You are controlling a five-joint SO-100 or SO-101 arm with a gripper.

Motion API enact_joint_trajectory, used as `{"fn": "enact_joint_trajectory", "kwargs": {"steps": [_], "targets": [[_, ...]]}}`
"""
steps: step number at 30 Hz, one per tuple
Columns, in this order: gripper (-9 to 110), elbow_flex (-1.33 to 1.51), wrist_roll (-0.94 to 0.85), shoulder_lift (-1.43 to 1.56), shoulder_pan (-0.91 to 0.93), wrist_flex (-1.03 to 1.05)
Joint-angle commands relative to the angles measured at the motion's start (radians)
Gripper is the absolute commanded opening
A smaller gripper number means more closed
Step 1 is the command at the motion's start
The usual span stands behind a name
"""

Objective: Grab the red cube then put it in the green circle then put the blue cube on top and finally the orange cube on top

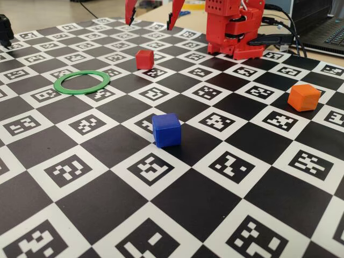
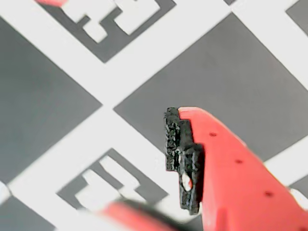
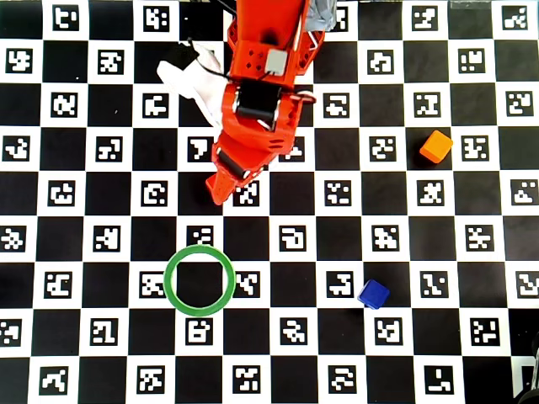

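Note:
The red cube (image 1: 144, 59) sits on the checkered mat, right of the green circle (image 1: 81, 82) in the fixed view. My gripper (image 1: 149, 26) hangs open above and behind the red cube, holding nothing. Nearer the front stands the blue cube (image 1: 166, 129), and the orange cube (image 1: 303, 97) is far right. From overhead, the arm partly hides the red cube, and the gripper (image 3: 219, 192) points toward the green circle (image 3: 168, 280). The blue cube (image 3: 373, 294) and orange cube (image 3: 435, 146) lie right of it. The wrist view shows one padded finger (image 2: 183, 159) over bare mat.
The arm's red base (image 1: 236, 32) stands at the back of the marker mat (image 1: 226, 161), with cables and a laptop (image 1: 322, 27) behind it on the right. A black object (image 1: 5, 29) sits at the far left edge.

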Motion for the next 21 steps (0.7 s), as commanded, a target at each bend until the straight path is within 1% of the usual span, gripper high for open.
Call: {"fn": "enact_joint_trajectory", "kwargs": {"steps": [1, 11, 21], "targets": [[39, -0.011, 0.009, -0.012, 0.046, -0.029], [39, -0.003, -0.003, -0.106, 0.106, -0.087], [39, 0.080, 0.002, -0.150, 0.114, -0.202]]}}
